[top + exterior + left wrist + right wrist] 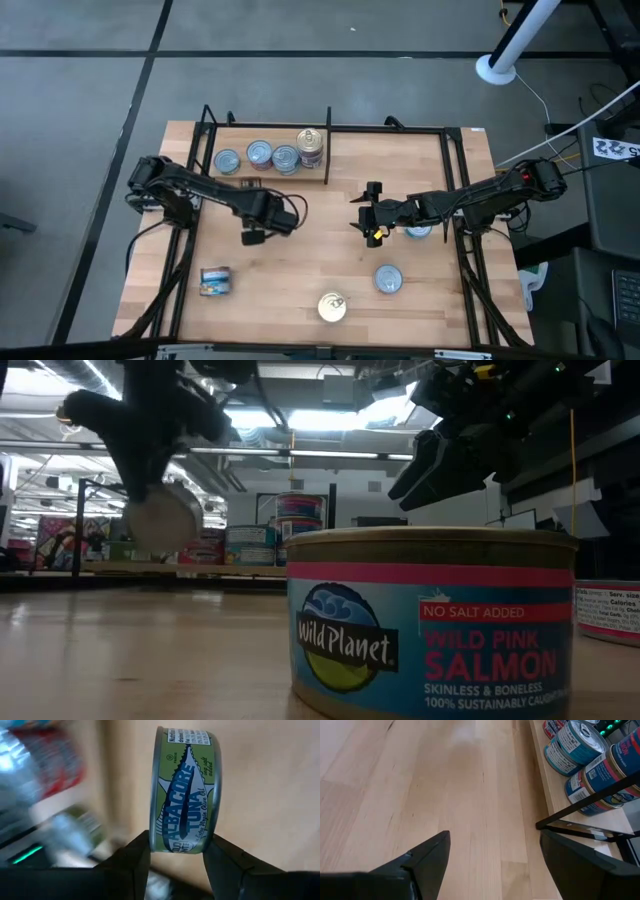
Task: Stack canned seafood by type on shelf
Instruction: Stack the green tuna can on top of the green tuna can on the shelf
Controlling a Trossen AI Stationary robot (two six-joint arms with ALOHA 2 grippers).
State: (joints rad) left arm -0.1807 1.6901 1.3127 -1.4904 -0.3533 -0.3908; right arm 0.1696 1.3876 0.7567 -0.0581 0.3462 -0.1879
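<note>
Dark fingers of the left end effector are clamping an albacore tuna tin by its two flat faces, so the tin is hanging on edge with the green label showing (the jaws are part-open, held apart only by the tin). In the high view this end effector is hovering above the wooden table top, left of centre and just in front of the black divider bar. On the shelf to the left of that bar a row of tins is already sitting: three silver-blue tops and a taller stack with a red label.

The right end effector is waiting near the middle of the table with its fingers spread wide and nothing between them. A salmon tin, a gold-topped tin and a tin lying on its side are resting loose along the front.

Judging by this, the carry step is under way. Next the left arm likely needs to turn the tin flat, reach over the shelf, and set it squarely on matching tuna tins before letting go.
</note>
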